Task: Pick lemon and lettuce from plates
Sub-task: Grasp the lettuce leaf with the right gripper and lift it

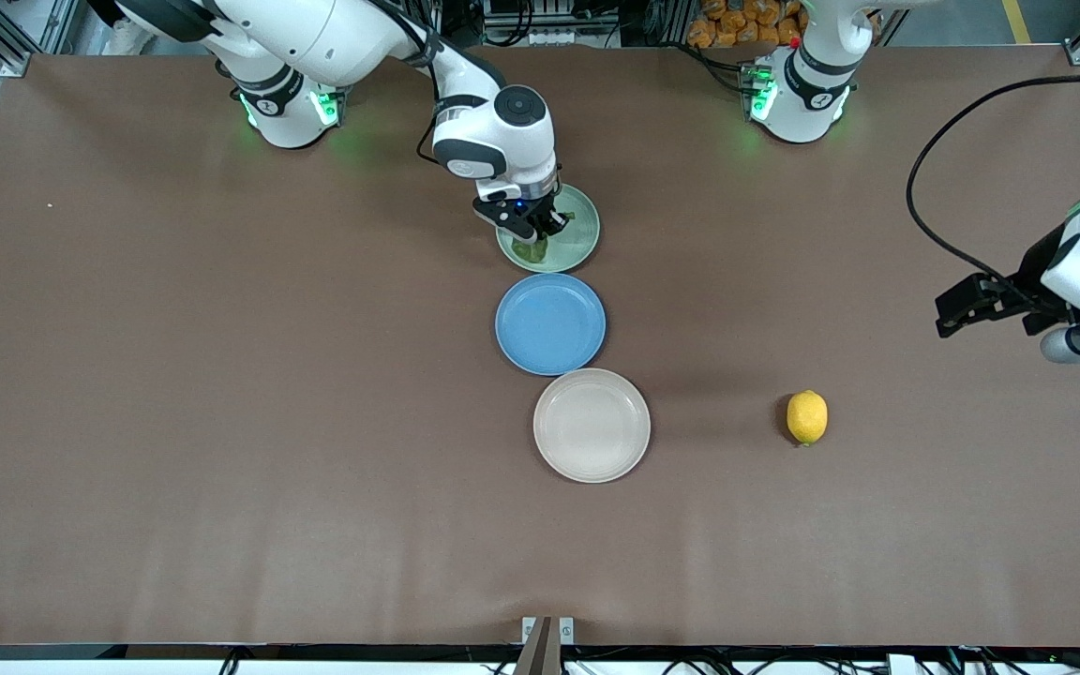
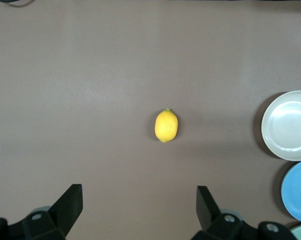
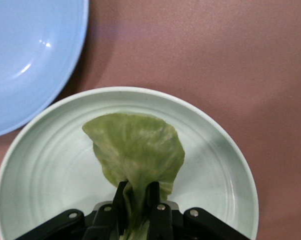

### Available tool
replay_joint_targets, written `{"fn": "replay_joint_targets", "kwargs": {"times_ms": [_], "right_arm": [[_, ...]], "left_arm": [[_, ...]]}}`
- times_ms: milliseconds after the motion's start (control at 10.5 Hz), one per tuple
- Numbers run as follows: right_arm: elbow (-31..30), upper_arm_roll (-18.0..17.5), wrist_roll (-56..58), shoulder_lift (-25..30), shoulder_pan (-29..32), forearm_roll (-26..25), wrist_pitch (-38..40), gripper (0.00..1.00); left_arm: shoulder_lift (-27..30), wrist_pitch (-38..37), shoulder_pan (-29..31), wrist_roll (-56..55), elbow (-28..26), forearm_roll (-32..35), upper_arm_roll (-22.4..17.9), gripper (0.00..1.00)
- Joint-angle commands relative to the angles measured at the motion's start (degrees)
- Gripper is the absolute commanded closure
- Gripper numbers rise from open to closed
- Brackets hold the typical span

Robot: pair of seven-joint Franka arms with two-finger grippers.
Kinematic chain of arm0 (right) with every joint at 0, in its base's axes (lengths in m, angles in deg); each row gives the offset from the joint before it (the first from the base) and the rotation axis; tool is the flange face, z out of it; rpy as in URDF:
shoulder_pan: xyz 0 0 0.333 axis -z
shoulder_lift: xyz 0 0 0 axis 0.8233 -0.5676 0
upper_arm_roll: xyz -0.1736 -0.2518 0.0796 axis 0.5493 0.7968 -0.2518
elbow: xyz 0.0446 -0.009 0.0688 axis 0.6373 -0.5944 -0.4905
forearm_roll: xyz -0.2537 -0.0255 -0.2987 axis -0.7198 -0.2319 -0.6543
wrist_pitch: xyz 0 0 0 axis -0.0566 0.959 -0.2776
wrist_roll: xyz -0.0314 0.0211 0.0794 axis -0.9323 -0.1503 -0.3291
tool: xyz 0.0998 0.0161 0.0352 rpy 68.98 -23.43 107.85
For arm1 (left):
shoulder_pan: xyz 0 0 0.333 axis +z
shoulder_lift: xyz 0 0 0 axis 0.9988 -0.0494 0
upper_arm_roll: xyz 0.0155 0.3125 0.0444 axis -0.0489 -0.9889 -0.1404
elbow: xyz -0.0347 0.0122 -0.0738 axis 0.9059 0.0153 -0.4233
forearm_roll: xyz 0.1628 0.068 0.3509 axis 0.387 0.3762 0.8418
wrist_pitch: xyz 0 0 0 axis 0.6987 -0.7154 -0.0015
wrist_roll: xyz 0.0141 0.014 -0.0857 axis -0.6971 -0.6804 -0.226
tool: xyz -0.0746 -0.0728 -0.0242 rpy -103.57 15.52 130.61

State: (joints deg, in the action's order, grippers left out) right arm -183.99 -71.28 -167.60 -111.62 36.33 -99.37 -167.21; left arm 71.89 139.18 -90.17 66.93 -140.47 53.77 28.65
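My right gripper (image 1: 536,234) is over the pale mint green plate (image 1: 579,246) and is shut on the lettuce (image 1: 531,250). In the right wrist view the crinkled green leaf (image 3: 135,147) is pinched at one end in the gripper (image 3: 136,192) and spreads over the mint plate (image 3: 215,165). The lemon (image 1: 807,417) lies on the bare table, beside the empty beige plate (image 1: 592,425), toward the left arm's end. My left gripper (image 1: 957,314) is open and empty, up over the table toward the left arm's end. In the left wrist view (image 2: 139,200) the lemon (image 2: 166,126) lies apart from the gripper.
An empty blue plate (image 1: 550,323) sits between the mint and beige plates, almost touching both. It also shows in the right wrist view (image 3: 25,55) and the left wrist view (image 2: 299,191), beside the beige plate (image 2: 289,125). A black cable (image 1: 924,187) loops above the table by the left arm.
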Motion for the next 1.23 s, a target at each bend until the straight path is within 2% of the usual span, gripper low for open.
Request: {"fn": "replay_joint_targets", "kwargs": {"times_ms": [0,190,380,665,759,949,1139], "right_arm": [[0.0,-3.4,0.9,0.8,3.3,-1.4,1.7,0.79],[-0.2,-4.8,2.3,2.0,5.2,-1.1,2.9,0.8],[-0.1,-6.7,6.5,3.3,7.8,1.5,6.0,0.8],[0.7,-7.4,20.9,8.4,10.3,13.5,12.4,0.82],[2.0,-7.3,24.7,9.4,11.2,16.1,15.3,0.83],[5.1,-7.0,29.9,9.8,13.0,17.2,21.2,0.84],[7.0,-5.1,33.9,9.8,14.8,17.3,23.5,0.84]], "left_arm": [[3.0,-2.2,0.3,0.2,-1.2,-0.5,-0.2,0.0],[4.9,-2.3,0.4,0.4,-1.5,-0.5,-0.4,0.0],[6.2,-3.8,1.1,1.1,-2.1,-0.6,0.0,0.0],[7.1,-4.4,1.1,0.8,-2.3,-0.7,0.1,0.0],[7.1,-4.4,1.2,0.9,-2.2,-0.7,0.1,0.0],[6.3,-4.4,1.0,0.0,-1.6,-1.0,0.0,0.0],[6.3,-4.4,0.8,-0.1,-1.6,-0.7,0.1,0.0]]}}
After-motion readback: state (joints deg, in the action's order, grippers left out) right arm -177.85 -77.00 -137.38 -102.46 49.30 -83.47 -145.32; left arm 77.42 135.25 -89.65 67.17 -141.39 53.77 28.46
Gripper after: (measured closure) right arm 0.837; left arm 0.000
